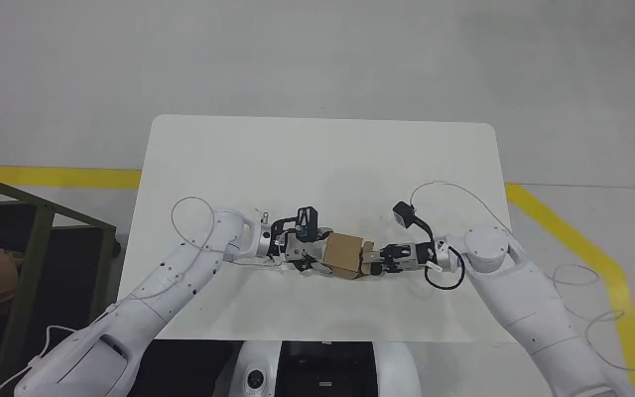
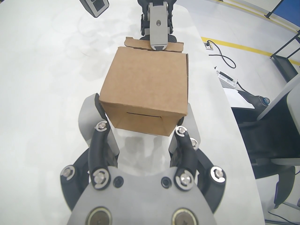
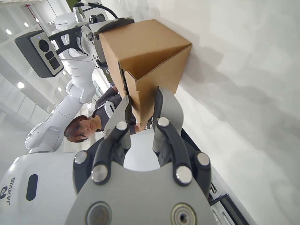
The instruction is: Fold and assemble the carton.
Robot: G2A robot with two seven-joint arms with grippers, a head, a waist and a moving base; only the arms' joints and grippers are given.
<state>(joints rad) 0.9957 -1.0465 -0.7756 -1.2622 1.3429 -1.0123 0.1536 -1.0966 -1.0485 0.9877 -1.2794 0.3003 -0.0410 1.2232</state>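
**Entry 1. Left gripper** (image 2: 143, 115). The fingers (image 2: 97, 108) are spread wide, one laid against each side wall of the carton (image 2: 145, 78) at the end nearest them. We judge them to be clamped across its width.

**Entry 2. Right gripper** (image 3: 143, 105). The fingers are drawn close together and pinch a flap (image 3: 138, 101) that sticks out from the carton end nearest them. In the left wrist view, one fingertip of this gripper lies on the ragged flap edge at the carton's far end.

**Entry 3. Carton.** Plain brown board, held between the two grippers and directly ahead of each. Beneath both grippers is the white table (image 1: 397, 159). We cannot tell whether the carton's lower wall rests on it or hangs just above.

**Entry 4. Work done, as we judge it.** The board has been opened into a square-sided sleeve. Its walls stand at right angles and the top wall is flat and uncreased.

**Entry 5. Work left, as we judge it.**
- The end at the right gripper is open, and we see into the interior past the pinched flap. None of the flaps there is folded across.
- At the end by the left gripper, a slotted panel (image 2: 143, 120) shows under the top wall. It closes that end.
- The flaps at the open end are not yet folded in and no tab is yet tucked there, so we place the task near its midpoint at best.
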